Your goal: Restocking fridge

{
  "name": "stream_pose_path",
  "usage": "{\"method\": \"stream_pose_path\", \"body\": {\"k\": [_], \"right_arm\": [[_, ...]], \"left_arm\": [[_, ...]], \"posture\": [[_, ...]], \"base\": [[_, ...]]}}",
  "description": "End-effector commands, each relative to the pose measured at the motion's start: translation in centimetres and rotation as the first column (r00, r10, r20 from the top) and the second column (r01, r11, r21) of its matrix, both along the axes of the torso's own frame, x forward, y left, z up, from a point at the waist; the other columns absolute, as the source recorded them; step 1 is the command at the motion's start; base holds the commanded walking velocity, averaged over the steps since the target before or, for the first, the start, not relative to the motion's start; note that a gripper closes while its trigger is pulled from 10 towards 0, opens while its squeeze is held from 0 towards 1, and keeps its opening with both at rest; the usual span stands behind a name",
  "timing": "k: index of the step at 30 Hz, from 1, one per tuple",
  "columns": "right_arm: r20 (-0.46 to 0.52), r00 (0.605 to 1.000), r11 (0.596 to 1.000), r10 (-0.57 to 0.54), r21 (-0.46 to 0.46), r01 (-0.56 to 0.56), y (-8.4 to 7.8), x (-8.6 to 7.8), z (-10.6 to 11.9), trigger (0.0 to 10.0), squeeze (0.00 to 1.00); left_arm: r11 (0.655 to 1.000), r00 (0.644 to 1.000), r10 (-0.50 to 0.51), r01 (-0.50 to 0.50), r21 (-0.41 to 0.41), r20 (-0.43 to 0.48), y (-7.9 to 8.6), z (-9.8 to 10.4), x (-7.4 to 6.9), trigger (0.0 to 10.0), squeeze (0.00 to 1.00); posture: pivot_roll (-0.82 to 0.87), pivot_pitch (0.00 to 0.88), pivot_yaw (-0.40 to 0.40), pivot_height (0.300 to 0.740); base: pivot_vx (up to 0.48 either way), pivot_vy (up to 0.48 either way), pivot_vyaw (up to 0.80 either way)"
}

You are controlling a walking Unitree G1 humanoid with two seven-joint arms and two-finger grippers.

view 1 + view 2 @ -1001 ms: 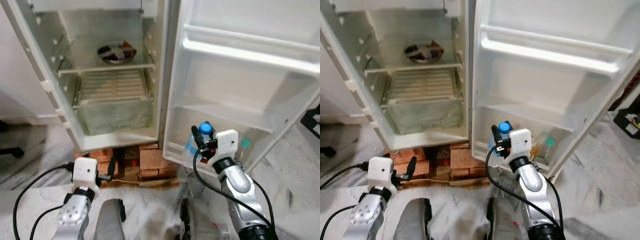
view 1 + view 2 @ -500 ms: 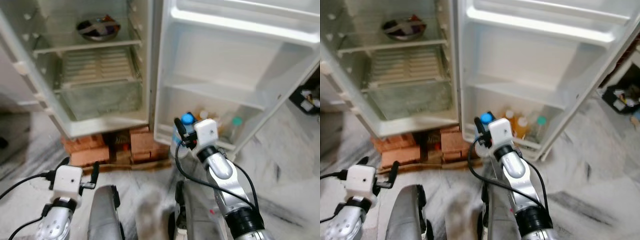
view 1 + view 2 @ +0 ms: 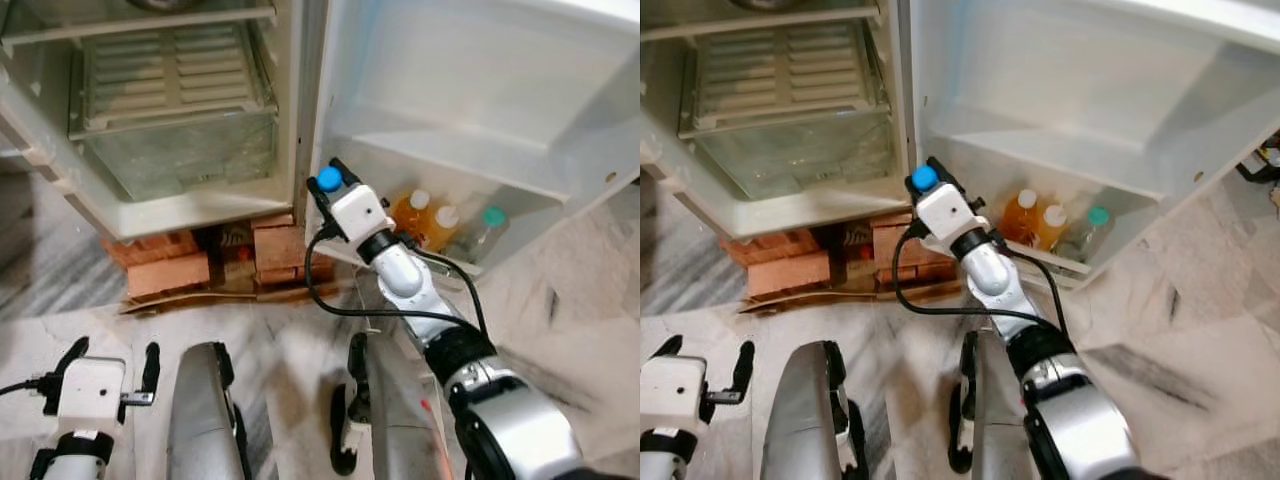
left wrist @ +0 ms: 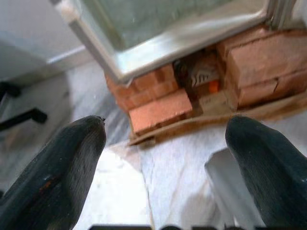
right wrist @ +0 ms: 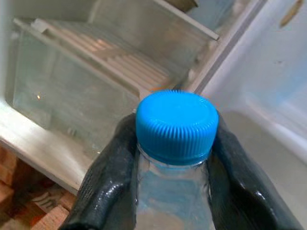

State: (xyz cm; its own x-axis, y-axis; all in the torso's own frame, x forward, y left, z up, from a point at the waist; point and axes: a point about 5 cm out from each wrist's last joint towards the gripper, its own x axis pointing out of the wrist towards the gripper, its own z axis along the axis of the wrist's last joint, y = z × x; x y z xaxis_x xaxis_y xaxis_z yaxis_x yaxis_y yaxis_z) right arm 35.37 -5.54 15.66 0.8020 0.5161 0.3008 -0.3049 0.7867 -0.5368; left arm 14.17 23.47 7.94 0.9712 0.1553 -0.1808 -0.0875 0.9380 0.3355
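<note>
I was in the middle of carrying a water bottle [image 5: 173, 158] toward the open fridge door [image 3: 480, 90], so the step in hand was delivery, not pickup. My right end effector [image 3: 330, 185] had its two black fingers [image 5: 108, 177] pinching the bottle's neck just under the blue cap [image 3: 329, 179], one on each side, touching the plastic. In the head view the cap sat near the centre, at the door's hinge edge, with the bottom door shelf [image 3: 520, 215] off toward 3 o'clock from it. That shelf already held two orange-filled bottles [image 3: 425, 220] and a clear one with a teal cap [image 3: 482, 232]. My judgement was that the next move called for swinging the bottle toward 3 o'clock, over the shelf rail, into the free space beside the orange ones, then lowering it upright before letting go. My left end effector [image 4: 163, 167] hung idle low over the floor [image 4: 158, 182], fingers spread wide and holding nothing, facing the bricks [image 4: 158, 112] under the fridge.
</note>
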Motion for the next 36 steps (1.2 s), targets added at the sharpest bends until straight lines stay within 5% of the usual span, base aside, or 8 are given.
{"method": "stream_pose_path", "body": {"k": [1, 10, 17, 26, 36], "right_arm": [[0.045, 0.999, 1.000, 0.003, -0.030, -0.001, 0.3, 0.2, 0.4, 10.0, 0.00], [0.036, 0.989, 0.981, -0.143, -0.125, 0.146, -1.7, 1.2, -0.9, 10.0, 0.00], [0.156, 0.979, 0.986, -0.128, -0.087, 0.142, -1.1, 2.0, 2.3, 10.0, 0.00], [-0.095, 0.972, 0.975, -0.215, -0.071, 0.209, -2.1, 2.3, -0.9, 10.0, 0.00], [-0.355, 0.899, 0.957, -0.256, 0.035, 0.287, -3.3, 2.1, -3.4, 10.0, 0.00]], "left_arm": [[1.000, 1.000, 0.015, -0.015, 0.009, -0.022, 0.3, 0.1, -0.7, 10.0, 0.00], [1.000, 0.999, 0.011, -0.010, 0.020, -0.044, 0.4, 0.5, -1.3, 10.0, 0.00], [1.000, 0.998, 0.005, -0.004, 0.018, -0.059, 0.1, 0.4, -1.7, 10.0, 0.00], [1.000, 0.997, -0.001, 0.002, 0.019, -0.077, 0.2, 0.6, -2.2, 10.0, 0.00], [1.000, 0.995, -0.001, 0.004, 0.023, -0.096, 0.2, 0.6, -2.6, 10.0, 0.00]], "posture": [[0.19, 0.366, -0.096, 0.572], [0.22, 0.364, -0.093, 0.572], [0.22, 0.369, -0.093, 0.572], [0.24, 0.385, -0.092, 0.572], [0.25, 0.389, -0.093, 0.572]], "base": [[0.000, 0.000, 0.00], [0.000, 0.000, 0.00], [0.000, 0.000, 0.00], [0.000, 0.000, 0.00], [0.000, 0.000, 0.00]]}}
